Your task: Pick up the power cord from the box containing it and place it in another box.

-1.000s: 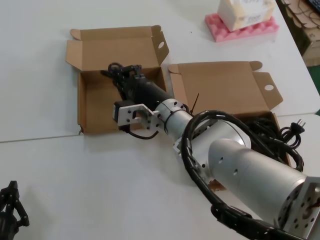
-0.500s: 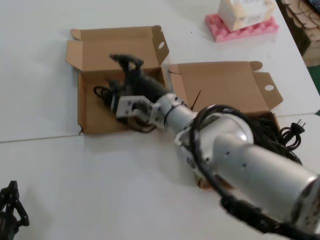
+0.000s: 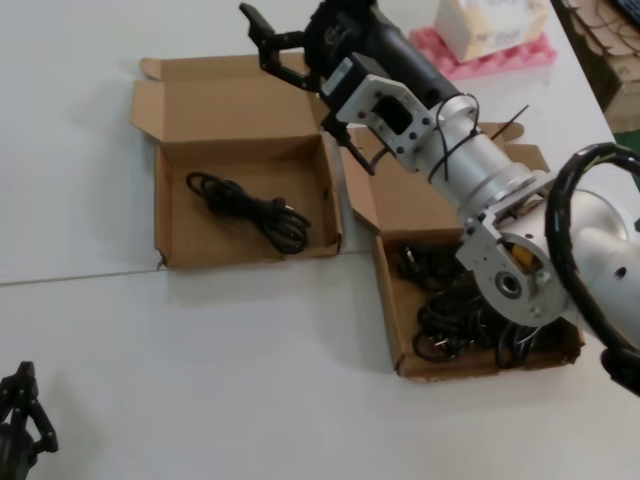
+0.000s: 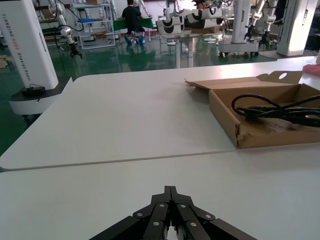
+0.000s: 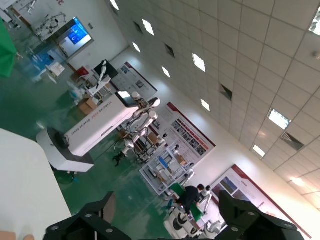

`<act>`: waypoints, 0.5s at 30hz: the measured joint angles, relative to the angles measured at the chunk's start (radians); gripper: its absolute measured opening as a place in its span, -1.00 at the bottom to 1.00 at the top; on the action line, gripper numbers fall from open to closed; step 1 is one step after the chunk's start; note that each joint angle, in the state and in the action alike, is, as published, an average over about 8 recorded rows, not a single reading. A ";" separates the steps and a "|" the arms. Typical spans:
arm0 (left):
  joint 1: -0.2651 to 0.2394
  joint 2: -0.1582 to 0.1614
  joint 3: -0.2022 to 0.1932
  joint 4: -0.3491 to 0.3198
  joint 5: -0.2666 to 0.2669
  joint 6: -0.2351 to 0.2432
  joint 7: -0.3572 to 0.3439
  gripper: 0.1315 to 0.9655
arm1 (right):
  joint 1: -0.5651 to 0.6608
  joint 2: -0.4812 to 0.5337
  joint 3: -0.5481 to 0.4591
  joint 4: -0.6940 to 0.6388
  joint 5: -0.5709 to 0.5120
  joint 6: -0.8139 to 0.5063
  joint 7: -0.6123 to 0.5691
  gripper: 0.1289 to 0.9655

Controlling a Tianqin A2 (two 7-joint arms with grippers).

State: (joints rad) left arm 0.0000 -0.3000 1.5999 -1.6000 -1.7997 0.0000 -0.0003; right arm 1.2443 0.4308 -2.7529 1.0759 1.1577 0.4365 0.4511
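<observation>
A white worktop with a seam running across it carries the things. The wrist views show a hall beyond it with a green floor, white robot stands, ceiling light panels and wall posters. One stand at the left edge of the left wrist view bears vertical lettering, "TIANQING A2" as far as it can be read.

The power cord, thin, black and loosely coiled, lies on the floor of the left box, a shallow brown cardboard mailer whose lid is folded back on the far side. To its right, the other box holds a heap of tangled black cables.

The right tool is raised over the far edge of the left box's lid, released, fingers spread and holding nothing. The left tool is at the near left corner of the worktop, fingers clenched together, empty. A pink foam pad with a white carton on it sits far right.
</observation>
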 joint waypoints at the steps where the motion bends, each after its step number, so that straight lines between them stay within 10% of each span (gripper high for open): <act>1: 0.000 0.000 0.000 0.000 0.000 0.000 0.000 -0.93 | -0.002 0.006 0.001 0.009 0.003 0.004 0.000 0.25; 15: 0.000 0.000 0.000 0.000 0.000 0.000 0.000 -0.93 | -0.150 -0.004 0.137 0.078 0.080 -0.044 0.000 0.34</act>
State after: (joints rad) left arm 0.0000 -0.3000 1.5999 -1.6000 -1.7997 0.0000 -0.0003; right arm 1.0944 0.4264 -2.6159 1.1534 1.2376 0.3927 0.4511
